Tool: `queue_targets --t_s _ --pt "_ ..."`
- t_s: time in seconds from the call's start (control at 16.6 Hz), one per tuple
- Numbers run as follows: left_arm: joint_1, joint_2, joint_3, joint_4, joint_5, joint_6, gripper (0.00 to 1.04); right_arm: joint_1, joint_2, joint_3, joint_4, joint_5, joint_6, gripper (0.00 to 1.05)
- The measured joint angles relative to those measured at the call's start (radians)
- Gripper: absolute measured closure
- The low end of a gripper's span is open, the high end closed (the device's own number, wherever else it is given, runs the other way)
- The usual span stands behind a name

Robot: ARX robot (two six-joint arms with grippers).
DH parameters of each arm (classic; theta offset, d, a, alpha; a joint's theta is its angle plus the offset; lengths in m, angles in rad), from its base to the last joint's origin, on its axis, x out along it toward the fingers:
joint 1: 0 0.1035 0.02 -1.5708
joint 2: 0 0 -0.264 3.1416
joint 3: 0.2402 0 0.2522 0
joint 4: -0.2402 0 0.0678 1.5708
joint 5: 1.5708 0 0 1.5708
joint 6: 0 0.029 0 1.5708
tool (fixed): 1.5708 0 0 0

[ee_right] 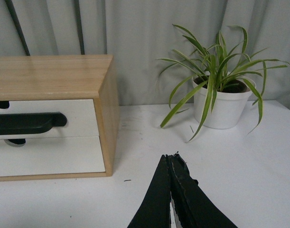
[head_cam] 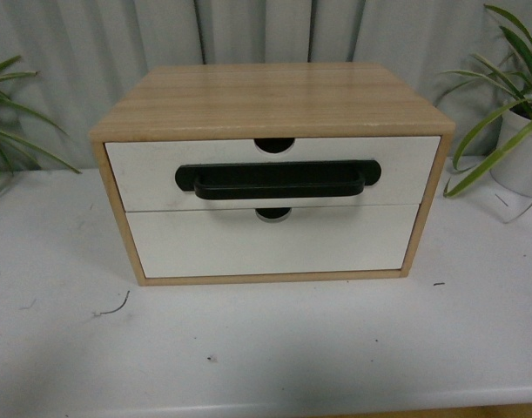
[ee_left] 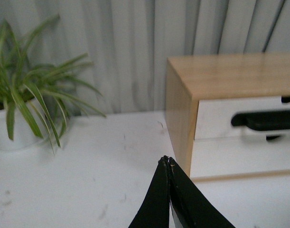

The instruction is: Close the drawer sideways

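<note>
White tabletop [head_cam: 248,348], drawer [head_cam: 144,174], end effectors [ee_left: 169,160] [ee_right: 172,156] pinched closed

A light wood cabinet [head_cam: 266,100] fills the middle of the front view on a white table [head_cam: 266,357], and its lower white drawer front [head_cam: 274,248], without a handle, sits flush in the casing. A grey pleated curtain [head_cam: 91,43] hangs across the top of the frame. A plant in a white pot [head_cam: 520,157] stands at the right edge, long green leaves [head_cam: 4,131] reach in from the left edge, and a thin dark scrap [head_cam: 116,306] lies on the table at lower left.
</note>
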State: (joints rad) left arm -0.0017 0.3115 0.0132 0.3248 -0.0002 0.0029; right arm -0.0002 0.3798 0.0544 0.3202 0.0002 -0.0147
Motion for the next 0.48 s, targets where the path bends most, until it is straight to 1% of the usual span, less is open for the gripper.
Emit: queue_targets --t_s 0.18,0.24,0.42,0.48 --pt "0.000 -0.067 -0.002 -0.076 0.000 0.000 1.03 0.000 -0.068 -0.018 -0.049 0.000 0.000 1.03" --pt "0.000 -0.086 -0.002 -0.098 0.000 0.000 1.03 0.000 -0.082 -0.042 -0.015 0.000 0.000 1.03" --pt "0.000 -0.134 -0.002 -0.147 0.000 0.000 1.03 0.000 -0.147 -0.042 -0.084 0.000 0.000 1.03" --pt "0.000 -0.199 0.001 -0.241 0.000 0.000 1.03 0.000 -0.174 -0.042 -0.112 0.000 0.000 1.03"
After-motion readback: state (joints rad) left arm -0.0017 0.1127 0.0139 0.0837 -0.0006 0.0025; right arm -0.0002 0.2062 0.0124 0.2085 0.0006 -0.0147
